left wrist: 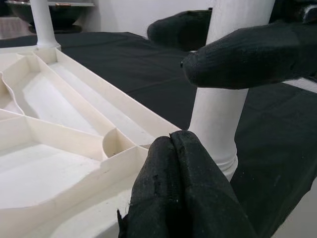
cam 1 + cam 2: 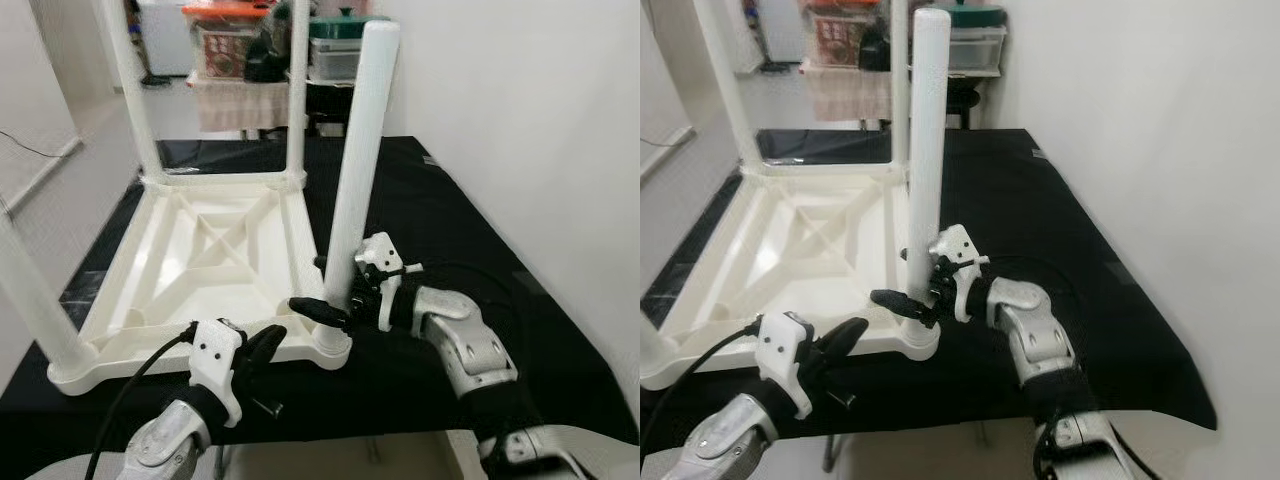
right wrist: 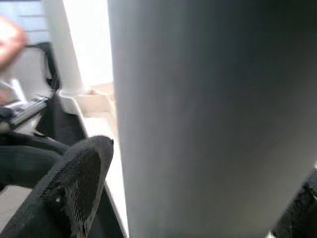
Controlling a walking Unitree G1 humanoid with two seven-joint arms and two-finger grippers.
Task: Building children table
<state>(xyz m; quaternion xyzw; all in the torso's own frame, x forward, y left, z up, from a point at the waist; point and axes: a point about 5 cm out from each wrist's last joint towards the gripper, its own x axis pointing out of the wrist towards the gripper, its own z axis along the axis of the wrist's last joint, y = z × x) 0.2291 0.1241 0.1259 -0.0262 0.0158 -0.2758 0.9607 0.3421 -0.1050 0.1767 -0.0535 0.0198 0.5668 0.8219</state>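
Note:
A white plastic children's table [image 2: 180, 260] lies upside down on a black cloth. Its legs point up: two at the far corners [image 2: 135, 90] [image 2: 297, 90], one at the near left [image 2: 35, 300] and one at the near right [image 2: 358, 160]. My right gripper [image 2: 335, 290] is open around the near right leg just above its socket, one black finger on each side of it. The right wrist view has that leg [image 3: 208, 114] close up beside one finger [image 3: 74, 183]. My left gripper [image 2: 265, 345] is shut on nothing and sits by the tabletop's near rim, a little left of that leg [image 1: 218, 109].
The black cloth [image 2: 450, 220] covers a work surface that ends just before me. A white wall runs along the right. Storage boxes and bins [image 2: 235, 40] stand on a shelf behind. Light floor with a thin cable [image 2: 30, 145] lies to the left.

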